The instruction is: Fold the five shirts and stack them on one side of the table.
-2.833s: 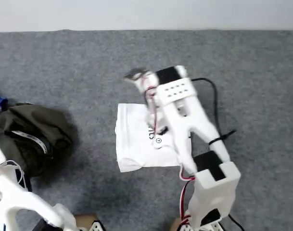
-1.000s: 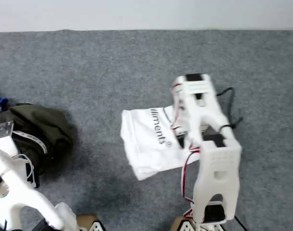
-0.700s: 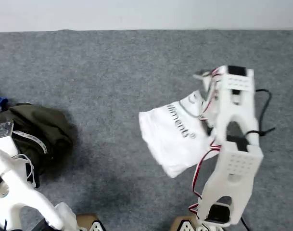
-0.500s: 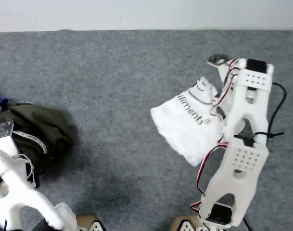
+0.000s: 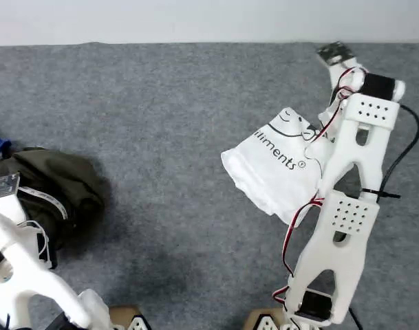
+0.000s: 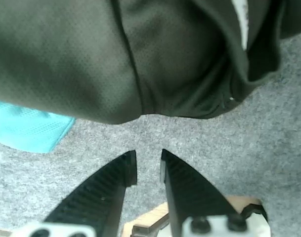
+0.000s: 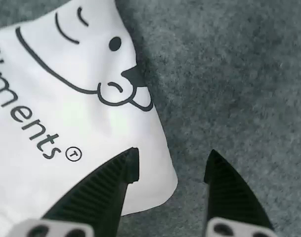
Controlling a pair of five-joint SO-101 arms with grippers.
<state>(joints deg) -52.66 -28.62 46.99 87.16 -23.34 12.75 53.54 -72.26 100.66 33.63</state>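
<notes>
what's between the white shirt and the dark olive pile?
Bare grey table cover, per the high view, lies between the white shirt and the dark olive pile.

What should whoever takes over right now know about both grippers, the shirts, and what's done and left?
Left gripper: barely open, empty, over the table beside the dark shirt.
Right gripper: open, straddling a corner of the white shirt, not gripping.
Things: white shirt folded, at the table's right; dark shirt bunched at the left, teal cloth at its edge.
Done: white shirt folded.
Left: fold the dark shirt and any others, stack all on one side.
</notes>
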